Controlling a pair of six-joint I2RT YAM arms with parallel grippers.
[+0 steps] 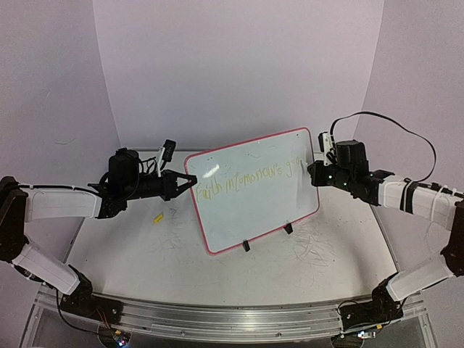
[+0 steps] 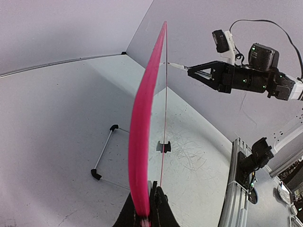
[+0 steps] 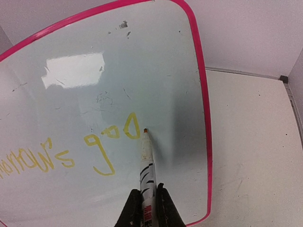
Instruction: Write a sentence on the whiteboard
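Observation:
The whiteboard (image 1: 254, 214) stands tilted on the table, its pink rim edge-on (image 2: 141, 142) in the left wrist view. My left gripper (image 1: 190, 179) is shut on its left edge, the rim pinched between the fingers (image 2: 163, 208). The sentence (image 1: 250, 181) runs across the board in yellow; its last letters (image 3: 102, 146) show in the right wrist view. My right gripper (image 3: 147, 201) is shut on a white marker (image 3: 147, 165). The marker's tip (image 3: 145, 129) touches the board (image 3: 142, 71) just right of the last letter.
Two black clip feet (image 1: 246, 246) (image 1: 288, 228) hold the board's lower edge. A small yellow piece (image 1: 156, 217) lies on the table left of the board. Grey scribble marks (image 1: 319, 250) cover the tabletop. A wire stand (image 2: 106, 153) lies behind the board.

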